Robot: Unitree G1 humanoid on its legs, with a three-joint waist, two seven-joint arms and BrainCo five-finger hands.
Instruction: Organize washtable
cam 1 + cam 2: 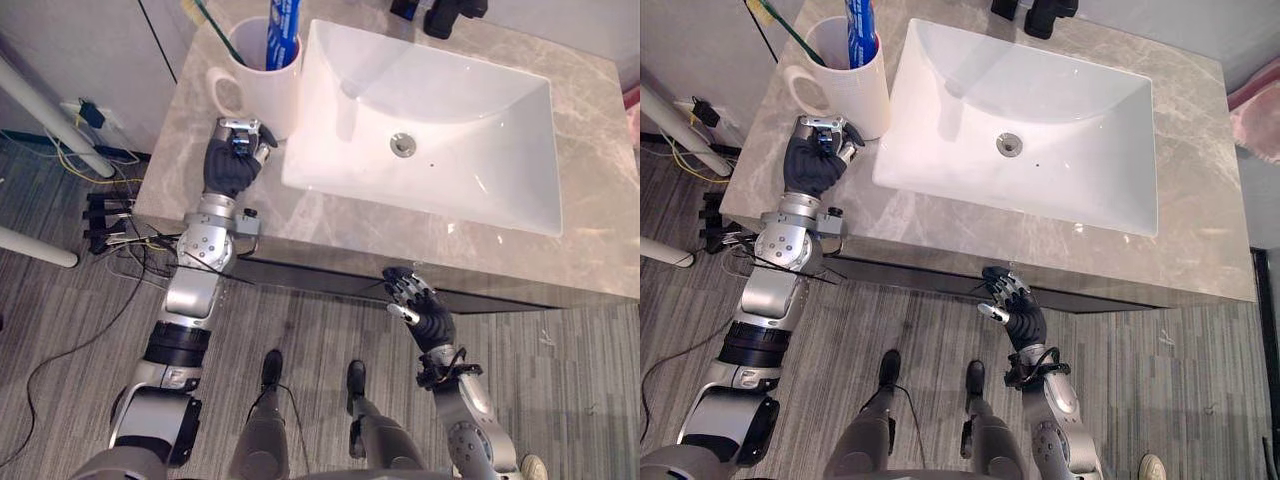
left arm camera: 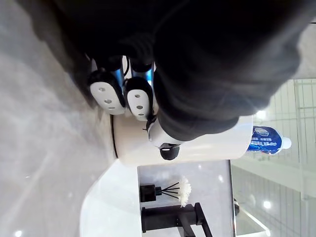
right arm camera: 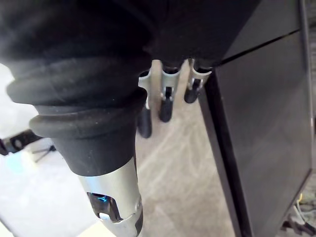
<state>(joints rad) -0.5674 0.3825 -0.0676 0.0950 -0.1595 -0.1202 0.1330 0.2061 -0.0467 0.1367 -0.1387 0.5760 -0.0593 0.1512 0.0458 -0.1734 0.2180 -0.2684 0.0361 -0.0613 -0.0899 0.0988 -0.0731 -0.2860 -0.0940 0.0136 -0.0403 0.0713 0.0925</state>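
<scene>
From up here the white mug [image 1: 265, 85] stands upright at the back left corner of the marble counter [image 1: 175, 175], just beside the white basin [image 1: 470, 130], with a blue toothpaste tube [image 1: 283, 30] and a green toothbrush [image 1: 212, 22] standing in it. My left hand [image 1: 235, 160] rests on the counter right at the mug's near side, so the mug lies straight ahead of it, away from me. The fingers [image 2: 106, 91] are curled into the palm and, as far as I can see, close on nothing; the thumb tip sits at the mug's wall, touching or barely off, I cannot tell which. The mug's handle [image 1: 220, 90] points to my left, toward the counter's left edge, which is close, so I judge there is little room that way and the basin blocks the other. My right hand [image 1: 420, 305] hangs with loose, straight fingers below the counter's front edge, before the dark cabinet front [image 3: 266, 123], well apart from the mug.
</scene>
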